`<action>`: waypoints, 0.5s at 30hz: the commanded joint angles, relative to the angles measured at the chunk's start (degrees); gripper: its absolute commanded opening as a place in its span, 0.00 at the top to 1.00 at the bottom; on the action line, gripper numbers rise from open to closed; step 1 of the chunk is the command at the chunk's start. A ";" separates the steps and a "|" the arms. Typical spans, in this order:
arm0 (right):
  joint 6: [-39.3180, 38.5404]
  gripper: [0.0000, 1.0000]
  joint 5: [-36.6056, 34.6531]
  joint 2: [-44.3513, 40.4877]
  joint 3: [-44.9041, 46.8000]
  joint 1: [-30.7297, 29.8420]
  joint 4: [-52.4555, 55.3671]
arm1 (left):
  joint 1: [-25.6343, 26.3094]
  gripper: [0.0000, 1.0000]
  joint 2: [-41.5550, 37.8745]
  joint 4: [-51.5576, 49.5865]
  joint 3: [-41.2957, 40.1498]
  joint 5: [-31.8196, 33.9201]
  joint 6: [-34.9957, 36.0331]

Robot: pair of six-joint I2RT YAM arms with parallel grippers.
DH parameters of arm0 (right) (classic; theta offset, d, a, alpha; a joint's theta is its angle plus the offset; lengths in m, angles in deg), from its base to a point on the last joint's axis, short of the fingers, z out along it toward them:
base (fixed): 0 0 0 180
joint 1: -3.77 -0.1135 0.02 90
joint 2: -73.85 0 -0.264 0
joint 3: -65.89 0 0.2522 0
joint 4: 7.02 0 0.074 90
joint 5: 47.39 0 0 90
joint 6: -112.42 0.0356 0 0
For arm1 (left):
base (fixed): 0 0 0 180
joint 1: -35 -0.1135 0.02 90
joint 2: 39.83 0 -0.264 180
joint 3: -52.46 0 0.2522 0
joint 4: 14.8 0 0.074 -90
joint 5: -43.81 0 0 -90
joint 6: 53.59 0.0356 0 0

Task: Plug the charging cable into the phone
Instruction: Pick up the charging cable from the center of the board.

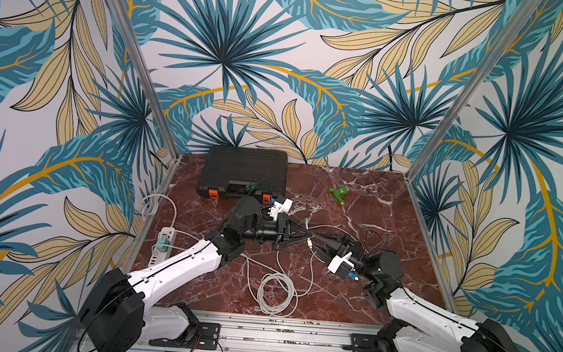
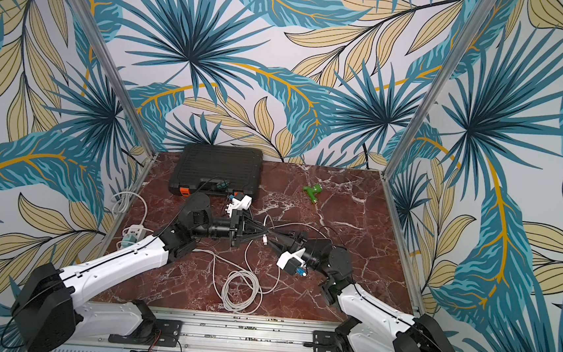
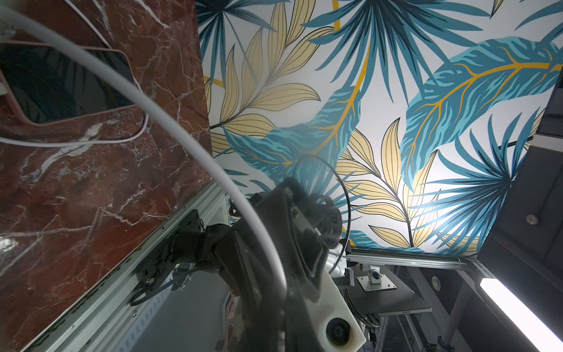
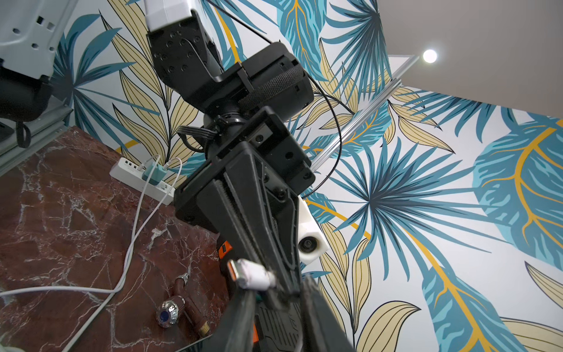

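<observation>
Charging cable [image 4: 253, 275] pinched in the clamped left claw [image 1: 309, 235]; right claw [image 4: 278, 307] half-spread beside it (toolcase [image 1: 244, 170], power strip [image 1: 165, 243] nearby).

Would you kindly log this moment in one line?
left gripper: shut on charging cable | right gripper: open around it | phone: not plugged in

Both arms stretch inward, forearms nearly level. The left hand [image 1: 307, 235] is clamped shut; the right hand [image 1: 316, 237] meets it tip to tip, its fingers [image 4: 320, 320] parted.
</observation>
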 commanded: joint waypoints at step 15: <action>-1.14 0.71 3.28 -0.58 0.47 -0.36 -2.78 | -0.92 1.00 2.45 3.79 0.83 -2.64 -0.79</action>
